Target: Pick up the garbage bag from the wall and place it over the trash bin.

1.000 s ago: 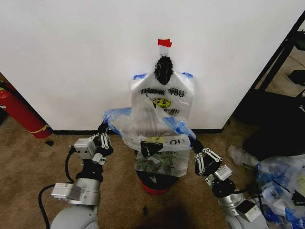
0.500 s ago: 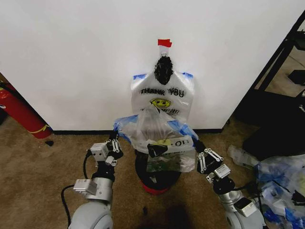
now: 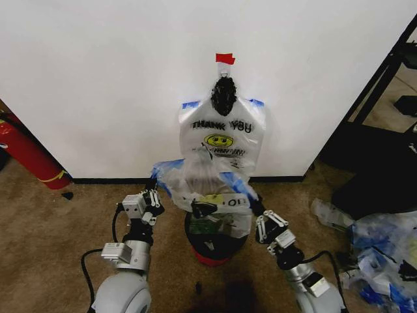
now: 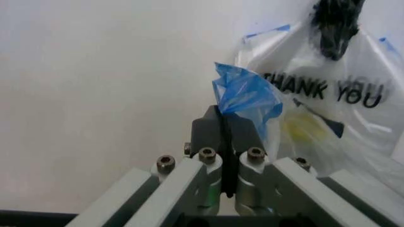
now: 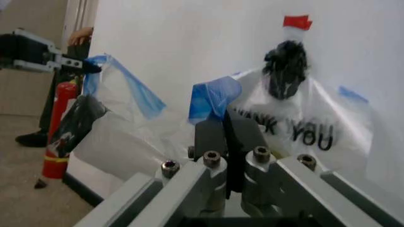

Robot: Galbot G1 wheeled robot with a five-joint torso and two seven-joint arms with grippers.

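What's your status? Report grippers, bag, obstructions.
Left gripper and right gripper both shut on garbage bag, stretched between them above trash bin. THANK YOU bag hangs close behind.

The garbage bag (image 3: 205, 186), stretched between the left hand (image 3: 154, 186) and right hand (image 3: 253, 203), hangs over the trash bin (image 3: 215, 244), covering its mouth. The wall (image 3: 98, 78) and "THANK YOU" bag (image 3: 223, 134) block behind; carpet (image 3: 45, 228) lies open beside each arm.
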